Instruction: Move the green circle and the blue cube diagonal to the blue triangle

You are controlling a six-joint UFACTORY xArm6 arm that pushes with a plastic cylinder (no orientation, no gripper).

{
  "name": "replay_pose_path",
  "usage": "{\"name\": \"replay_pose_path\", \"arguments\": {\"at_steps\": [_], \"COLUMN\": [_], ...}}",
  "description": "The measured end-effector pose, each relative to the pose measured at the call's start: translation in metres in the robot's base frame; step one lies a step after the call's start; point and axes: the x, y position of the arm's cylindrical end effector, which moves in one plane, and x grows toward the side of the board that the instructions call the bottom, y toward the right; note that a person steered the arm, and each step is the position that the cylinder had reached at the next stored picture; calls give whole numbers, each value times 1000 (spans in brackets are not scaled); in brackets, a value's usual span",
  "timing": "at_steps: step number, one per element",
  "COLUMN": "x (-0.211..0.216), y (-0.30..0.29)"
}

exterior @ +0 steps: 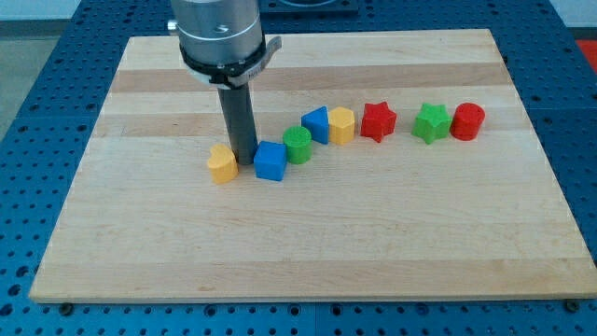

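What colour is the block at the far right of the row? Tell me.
Red: the red block, apparently a cylinder, beside the green star. The camera view, the only one, shows it.

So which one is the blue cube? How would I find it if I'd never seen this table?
Start at the wooden board and find the dark rod coming down near its middle-left. My tip sits between two blocks; the blue cube is the one just to the view's right of it. It is the only boxy blue block, with a green circle touching its upper right and a yellow block across the rod.
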Motion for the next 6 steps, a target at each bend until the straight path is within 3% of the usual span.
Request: {"name": "replay_pose_path", "arguments": {"at_steps": [2,6], "x": [59,38], "y": [2,44]}}
